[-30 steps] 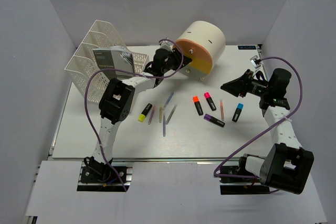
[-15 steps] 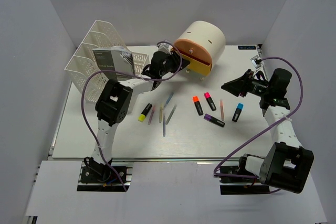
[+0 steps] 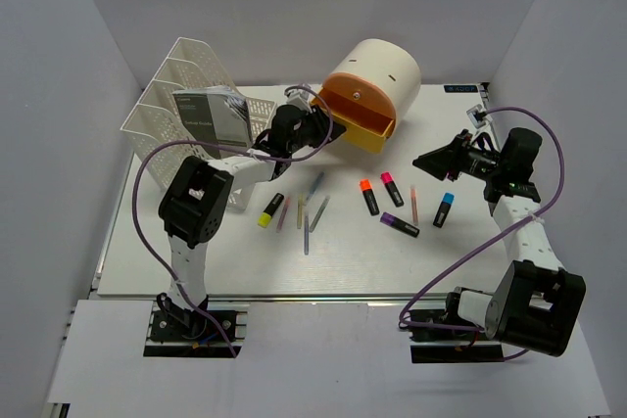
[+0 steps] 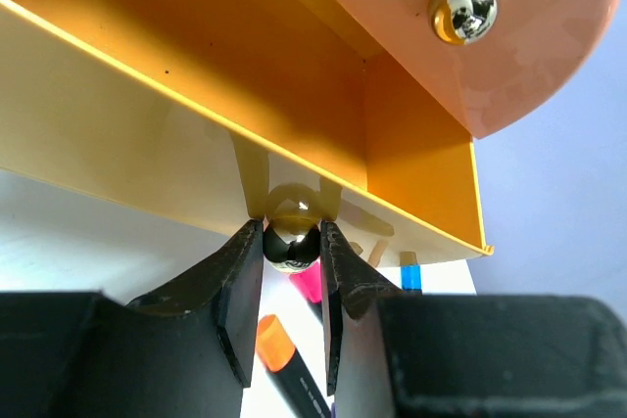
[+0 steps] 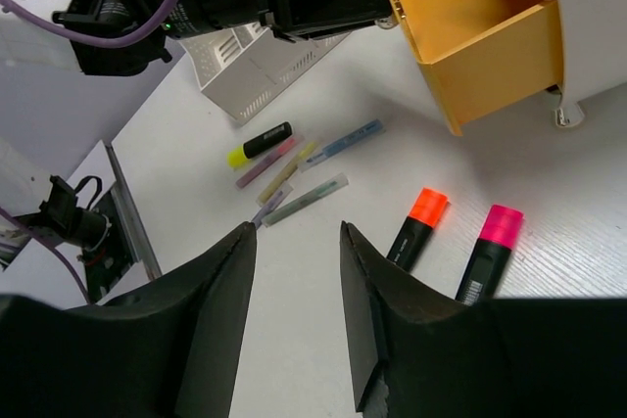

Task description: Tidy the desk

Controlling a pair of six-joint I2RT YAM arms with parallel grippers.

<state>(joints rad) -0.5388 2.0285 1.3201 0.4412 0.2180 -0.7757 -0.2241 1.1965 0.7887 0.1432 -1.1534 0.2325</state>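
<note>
Five markers lie loose on the white desk, which fills the walled floor: yellow marker, orange marker, pink marker, purple marker and blue marker, beside thin pens. Left gripper pinches the knob of the yellow drawer, which stands out from the cream drawer unit. Right gripper hangs spread and empty above the desk's right side. Booklet in the file rack and blue label at the far edge carry print too small to read.

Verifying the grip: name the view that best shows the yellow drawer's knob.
Left wrist: the knob sits close-up, pinched by the left gripper. Top external: that gripper hides it; only the open yellow drawer shows. Right wrist: the drawer is clear, the knob too small to tell.
</note>
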